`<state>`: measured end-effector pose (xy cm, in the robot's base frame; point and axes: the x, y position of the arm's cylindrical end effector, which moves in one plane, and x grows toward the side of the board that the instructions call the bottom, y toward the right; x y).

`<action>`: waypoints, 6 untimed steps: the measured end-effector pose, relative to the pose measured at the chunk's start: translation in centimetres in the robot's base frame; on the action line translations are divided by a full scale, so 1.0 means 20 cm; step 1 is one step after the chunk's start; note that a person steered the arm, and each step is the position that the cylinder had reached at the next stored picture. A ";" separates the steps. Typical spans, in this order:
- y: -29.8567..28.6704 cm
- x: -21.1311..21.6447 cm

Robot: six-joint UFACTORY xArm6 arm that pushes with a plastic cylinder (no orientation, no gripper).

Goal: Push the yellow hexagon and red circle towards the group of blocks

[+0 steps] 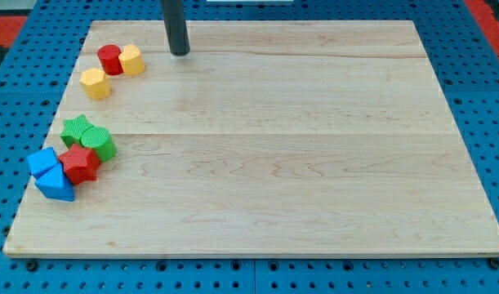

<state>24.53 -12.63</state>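
Yellow heart (pixel 131 60) sits near the board's top-left corner, touching the red circle (pixel 110 60) on its left side; the pair lies side by side. The yellow hexagon is just below and left of the red circle, near but seemingly not touching. Both task blocks look like small solid pieces, rigid, light, with flat bases on smooth wood (pixel 274 163); judged likely to slide easily and to spin or slip off line if struck off-centre. The red circle's round wall gives no flat face, so it may roll aside off the rod; the hexagon offers short flat facets, better for a square push. Nothing to grasp here: contact must be on the side away from the group, so the upper-right faces, driving down and left. The group lies lower along the left edge: green star (pixel 76 130), green round block (pixel 98 143), red star-like block (pixel 80 164), and two blue blocks (pixel 43 162) (pixel 56 185), packed together. My tip (pixel 180 52) stands to the right of the heart, clear of it, touching no block; the rod holds nothing and has no jaws to open or close. The spare yellow block lies right of the red circle and may get swept along.
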 end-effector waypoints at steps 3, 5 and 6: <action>-0.57 0.26; -0.57 0.63; -0.57 0.78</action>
